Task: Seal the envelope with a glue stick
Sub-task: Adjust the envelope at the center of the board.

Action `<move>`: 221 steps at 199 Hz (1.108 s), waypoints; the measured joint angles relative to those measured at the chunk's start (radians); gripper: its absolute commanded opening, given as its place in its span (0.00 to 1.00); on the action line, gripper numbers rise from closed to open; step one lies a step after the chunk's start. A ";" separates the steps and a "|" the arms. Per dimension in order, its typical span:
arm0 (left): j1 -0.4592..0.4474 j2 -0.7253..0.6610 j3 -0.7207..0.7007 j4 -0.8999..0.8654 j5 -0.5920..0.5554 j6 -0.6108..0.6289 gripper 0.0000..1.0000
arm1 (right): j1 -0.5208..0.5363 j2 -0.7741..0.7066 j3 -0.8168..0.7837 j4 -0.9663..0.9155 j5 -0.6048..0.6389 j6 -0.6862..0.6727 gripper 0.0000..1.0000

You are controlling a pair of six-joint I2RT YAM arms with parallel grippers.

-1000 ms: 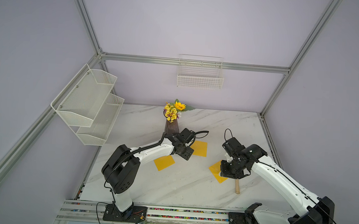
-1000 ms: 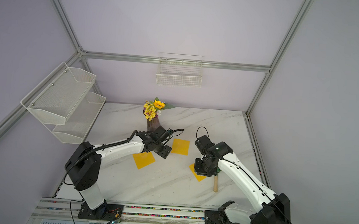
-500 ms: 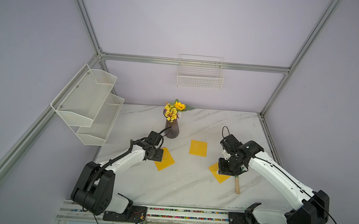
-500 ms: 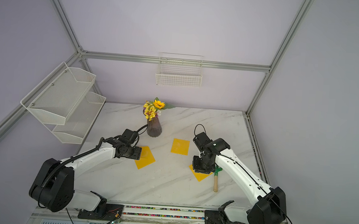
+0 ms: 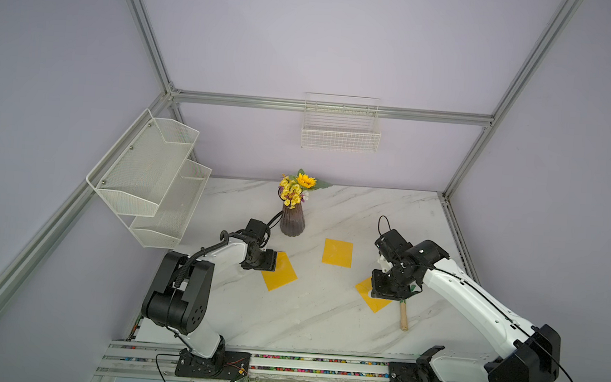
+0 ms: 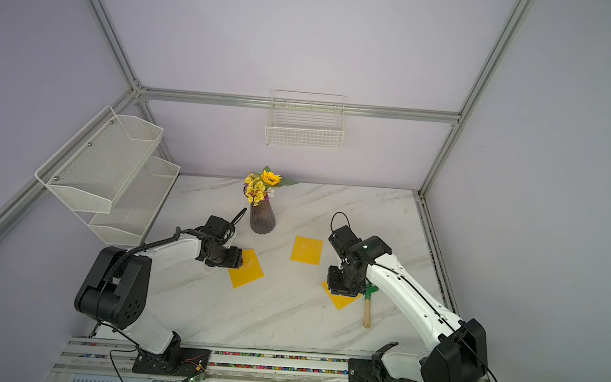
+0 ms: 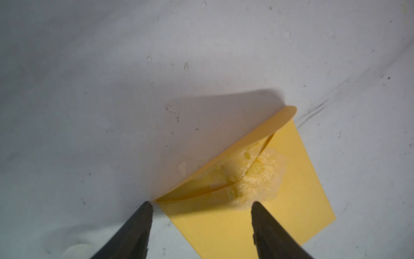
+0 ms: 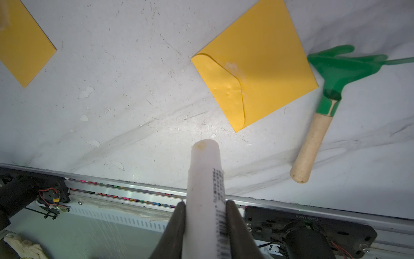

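since a second ago the left arm has pulled back from the middle envelope (image 5: 337, 252) toward the centre-left of both top views, while the right arm has barely shifted. the left end effector (image 7: 201, 205) now sits at the upper-left edge of the open-flap envelope (image 5: 279, 272), its jaws spread wide with nothing between them. in the left wrist view one fingertip (image 7: 145, 208) stands at that envelope's corner and the other lies over its yellow face. the flap curls up off the body and a pale, lumpy glue smear (image 7: 257, 175) shows beneath it.

the right end effector (image 8: 206, 202) is clamped on the glue stick (image 8: 205, 170), a white tube with a printed label and a yellowish smudge on its far end. the stick is off the worktop (image 5: 323, 320), with its tip apart from the closed-flap envelope (image 8: 257, 67). that envelope lies flat at the centre-right of both top views, partly under the right arm. the green rake (image 8: 331, 74) lies just beside it, and the vase of flowers (image 5: 292, 222) stands behind the left arm.
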State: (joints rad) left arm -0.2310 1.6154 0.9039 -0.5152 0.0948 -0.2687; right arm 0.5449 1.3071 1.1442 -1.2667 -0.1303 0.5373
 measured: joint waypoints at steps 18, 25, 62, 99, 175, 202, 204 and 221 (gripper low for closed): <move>0.005 0.010 0.006 0.002 0.013 0.001 0.69 | 0.000 0.000 0.000 0.000 0.000 0.000 0.00; 0.006 0.018 0.011 0.002 0.018 0.002 0.68 | 0.000 0.000 0.000 0.000 0.000 -0.001 0.00; 0.008 0.032 0.027 0.003 0.071 0.005 0.65 | 0.000 0.000 0.000 0.002 -0.005 -0.011 0.00; -0.014 0.014 0.002 0.016 0.134 -0.001 0.64 | 0.000 0.000 0.000 0.002 -0.019 -0.025 0.00; -0.096 -0.120 -0.067 0.003 0.002 -0.050 0.76 | 0.000 0.000 -0.006 0.010 -0.024 -0.037 0.00; -0.089 -0.105 -0.030 0.017 0.003 -0.026 0.75 | 0.000 0.000 -0.006 0.013 -0.024 -0.045 0.00; -0.089 -0.098 -0.024 0.018 0.008 -0.026 0.75 | 0.000 0.000 -0.006 0.013 -0.025 -0.046 0.00; -0.090 -0.035 0.027 0.033 0.043 -0.009 0.73 | 0.000 0.000 -0.006 0.018 -0.025 -0.046 0.00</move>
State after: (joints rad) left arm -0.3206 1.5806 0.9310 -0.4824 0.1375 -0.2775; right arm 0.5449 1.3075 1.1378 -1.2491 -0.1551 0.4911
